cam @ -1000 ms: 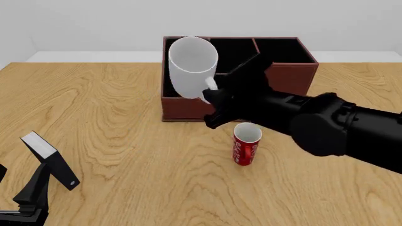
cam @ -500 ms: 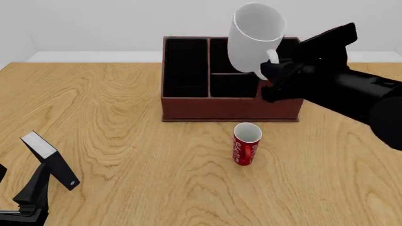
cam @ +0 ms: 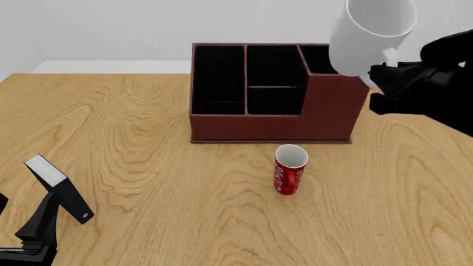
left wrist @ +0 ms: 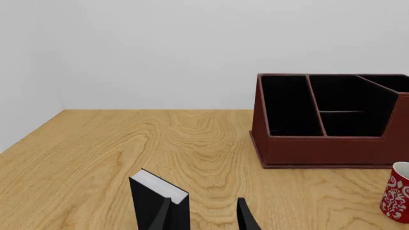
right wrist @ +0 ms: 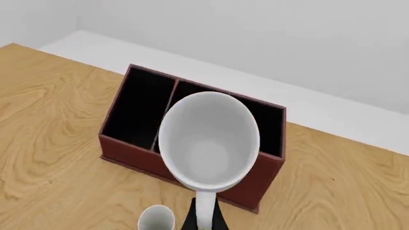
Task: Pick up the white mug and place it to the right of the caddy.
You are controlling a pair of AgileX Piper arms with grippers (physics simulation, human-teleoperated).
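**Above the caddy's right end: white mug held by its handle, free worktop to the right**

Above the right end of the caddy [cam: 272, 94], the white mug [cam: 369, 34] hangs in the air, tilted, with its mouth turned up and toward the fixed camera. The right gripper [cam: 387, 71] is clamped on the mug's loop handle; in the right wrist view the fingers [right wrist: 203, 220] close on the thin white handle just under the cup.

The mug looks rigid, glossy and probably slippery, and it would likely chip if dropped or knocked against the caddy's hard rim. A grip on the handle alone leaves the body free to swing or twist, so slow, level moves seem wise. The mug needs to come upright before it meets the wood.

To the right of the caddy the worktop [cam: 414, 183] shows bare wood, with room for the mug. The caddy's right wall is the nearest edge to avoid on the way down. The red mug [cam: 289, 169] stands in front of the caddy, well apart from that spot and out of the path.

The left gripper [left wrist: 204, 218] sits low at the near left of the worktop, its fingers apart, with a small black-and-white block [cam: 59, 189] just beside it, far from the action.
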